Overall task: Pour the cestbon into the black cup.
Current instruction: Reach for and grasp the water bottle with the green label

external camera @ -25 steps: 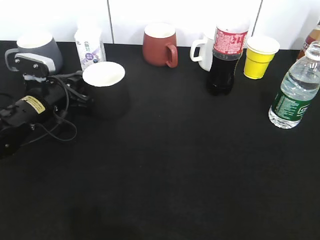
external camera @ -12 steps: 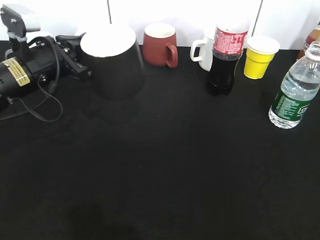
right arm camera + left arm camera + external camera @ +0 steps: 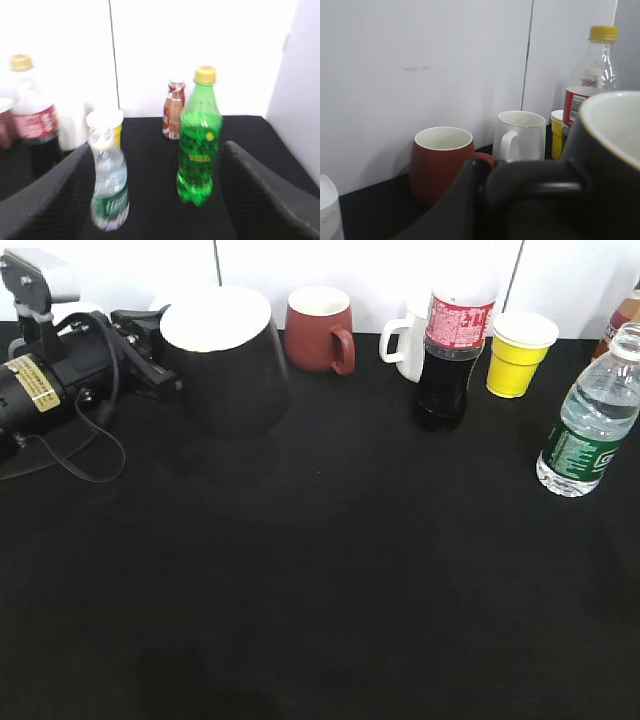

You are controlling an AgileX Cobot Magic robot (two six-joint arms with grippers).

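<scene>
The black cup (image 3: 235,370), matte black with a white inside, hangs above the table at the back left. My left gripper (image 3: 150,340) is shut on its loop handle. In the left wrist view the cup (image 3: 607,165) fills the right side, with my gripper (image 3: 487,180) clamped on the handle. The cestbon (image 3: 590,425), a clear bottle with a dark green label, stands upright at the far right. In the right wrist view the cestbon (image 3: 107,175) stands ahead, toward the left finger of my open, empty right gripper (image 3: 155,200). That gripper does not show in the exterior view.
A brick-red mug (image 3: 318,328), a white mug (image 3: 405,340), a cola bottle (image 3: 452,350) and a yellow paper cup (image 3: 520,352) line the back edge. A green soda bottle (image 3: 200,145) and a small brown-drink bottle (image 3: 173,107) stand right of the cestbon.
My left gripper has lifted the black cup off the table by its handle, up and toward the back. In the last half second it has barely moved.
</scene>
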